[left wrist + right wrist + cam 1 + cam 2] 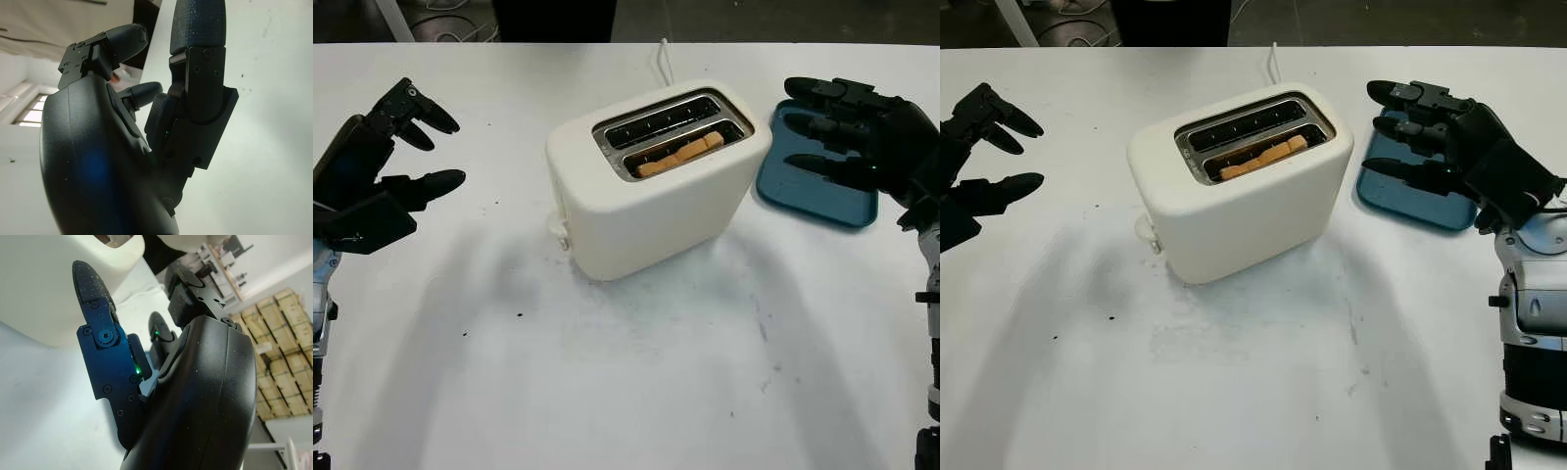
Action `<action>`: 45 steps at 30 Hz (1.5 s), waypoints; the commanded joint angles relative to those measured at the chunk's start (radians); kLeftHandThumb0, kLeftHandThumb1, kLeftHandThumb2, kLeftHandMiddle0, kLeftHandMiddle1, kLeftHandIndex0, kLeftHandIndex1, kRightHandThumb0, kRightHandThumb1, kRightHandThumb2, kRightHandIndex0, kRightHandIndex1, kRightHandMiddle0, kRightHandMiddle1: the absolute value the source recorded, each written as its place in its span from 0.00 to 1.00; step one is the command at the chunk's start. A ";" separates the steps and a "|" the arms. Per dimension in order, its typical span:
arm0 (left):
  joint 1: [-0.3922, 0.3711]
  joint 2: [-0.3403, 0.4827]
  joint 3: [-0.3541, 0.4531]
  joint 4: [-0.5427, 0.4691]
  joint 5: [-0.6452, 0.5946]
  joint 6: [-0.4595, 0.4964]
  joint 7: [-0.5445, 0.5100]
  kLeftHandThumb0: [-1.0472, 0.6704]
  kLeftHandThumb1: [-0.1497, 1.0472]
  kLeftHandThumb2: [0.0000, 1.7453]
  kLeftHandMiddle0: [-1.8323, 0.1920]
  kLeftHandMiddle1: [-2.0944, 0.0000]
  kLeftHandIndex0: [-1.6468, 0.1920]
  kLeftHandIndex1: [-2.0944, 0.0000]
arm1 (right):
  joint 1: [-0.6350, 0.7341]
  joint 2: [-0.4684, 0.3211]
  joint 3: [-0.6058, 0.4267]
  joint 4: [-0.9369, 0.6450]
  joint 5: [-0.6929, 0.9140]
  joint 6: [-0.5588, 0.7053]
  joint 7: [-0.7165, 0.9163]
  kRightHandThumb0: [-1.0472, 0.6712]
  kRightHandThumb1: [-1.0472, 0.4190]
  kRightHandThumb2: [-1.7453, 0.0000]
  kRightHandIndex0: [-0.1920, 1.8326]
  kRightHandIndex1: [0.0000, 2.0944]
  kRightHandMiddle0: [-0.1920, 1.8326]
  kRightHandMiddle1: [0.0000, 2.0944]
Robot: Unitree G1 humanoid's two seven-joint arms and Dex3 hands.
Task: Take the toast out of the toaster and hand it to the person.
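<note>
White table, toast in toaster

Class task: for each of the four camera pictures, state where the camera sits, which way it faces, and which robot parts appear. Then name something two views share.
Left eye view: on the head, facing forward and down at the toaster, toast, blue tray; left hand and right hand, both open.
Right eye view: same head, same scene.
Left wrist view: beside the left hand, over the white table.
Right wrist view: beside the right hand, facing the toaster.
Shared: the toaster.
</note>
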State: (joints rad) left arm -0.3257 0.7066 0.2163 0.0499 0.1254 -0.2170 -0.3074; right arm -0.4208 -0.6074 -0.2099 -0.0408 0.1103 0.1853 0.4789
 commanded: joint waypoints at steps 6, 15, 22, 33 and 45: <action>0.016 0.002 0.008 -0.008 0.004 -0.006 0.009 0.00 0.89 0.23 0.91 0.18 0.90 0.26 | 0.007 0.000 -0.007 -0.018 0.016 0.006 0.000 0.25 0.16 1.00 0.34 0.00 0.32 0.00; 0.009 0.004 0.004 0.000 0.010 -0.010 0.010 0.00 0.89 0.23 0.91 0.18 0.90 0.26 | 0.005 -0.005 0.003 -0.016 0.001 -0.003 -0.001 0.23 0.16 1.00 0.34 0.00 0.32 0.00; -0.003 0.002 0.000 0.020 0.004 -0.030 0.008 0.00 0.89 0.24 0.91 0.18 0.90 0.26 | 0.002 -0.007 0.000 -0.009 0.007 -0.016 0.006 0.24 0.15 1.00 0.33 0.00 0.32 0.00; 0.006 0.001 0.004 0.016 0.015 -0.035 0.025 0.00 0.89 0.24 0.91 0.18 0.90 0.25 | -0.003 -0.004 0.002 -0.004 0.002 -0.016 0.007 0.24 0.16 1.00 0.34 0.00 0.33 0.00; 0.009 0.003 0.002 0.018 0.020 -0.037 0.037 0.00 0.89 0.25 0.91 0.17 0.90 0.25 | 0.005 0.004 -0.001 -0.015 0.006 -0.010 -0.002 0.24 0.17 1.00 0.34 0.00 0.33 0.00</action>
State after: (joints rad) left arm -0.3259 0.7066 0.2160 0.0691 0.1308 -0.2396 -0.2790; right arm -0.4234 -0.6072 -0.2072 -0.0396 0.1099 0.1847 0.4860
